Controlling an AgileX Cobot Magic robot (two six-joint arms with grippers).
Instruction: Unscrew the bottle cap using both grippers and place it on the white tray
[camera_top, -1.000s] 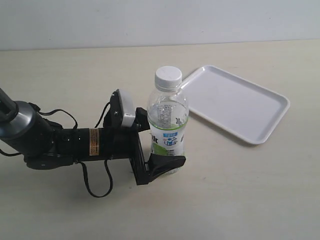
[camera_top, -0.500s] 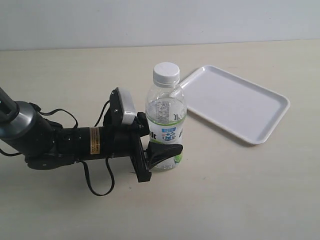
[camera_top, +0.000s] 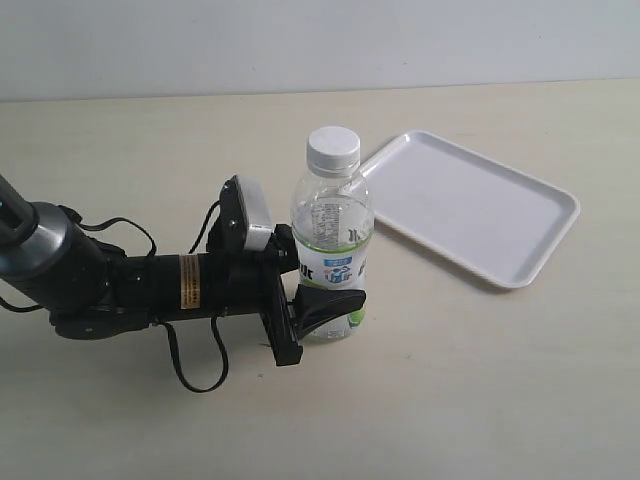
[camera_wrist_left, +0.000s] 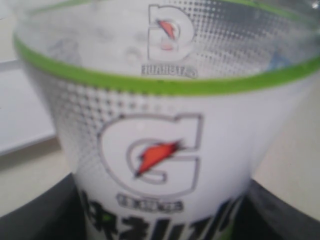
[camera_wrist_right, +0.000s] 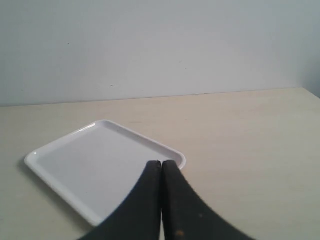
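Note:
The bottle (camera_top: 332, 240) stands upright at the table's middle, its white ribbed bottle cap (camera_top: 333, 148) screwed on top. My left gripper (camera_top: 326, 296), with the yellow band, reaches in from the left and is shut on the bottle's lower label. In the left wrist view the bottle (camera_wrist_left: 160, 125) fills the frame, with black fingers (camera_wrist_left: 35, 215) on either side. The white tray (camera_top: 470, 205) lies to the right of the bottle and has nothing on it. My right gripper (camera_wrist_right: 161, 164) is shut on nothing, well above the table before the tray (camera_wrist_right: 85, 165); the exterior view does not show it.
The left arm's black body and looping cables (camera_top: 190, 360) lie along the table at the left. A pale wall (camera_top: 320, 40) closes off the far edge of the beige tabletop (camera_top: 480, 400).
The left gripper and the bottle have shifted slightly up and to the left in the exterior view since a second ago. Over the last half second they have hardly moved.

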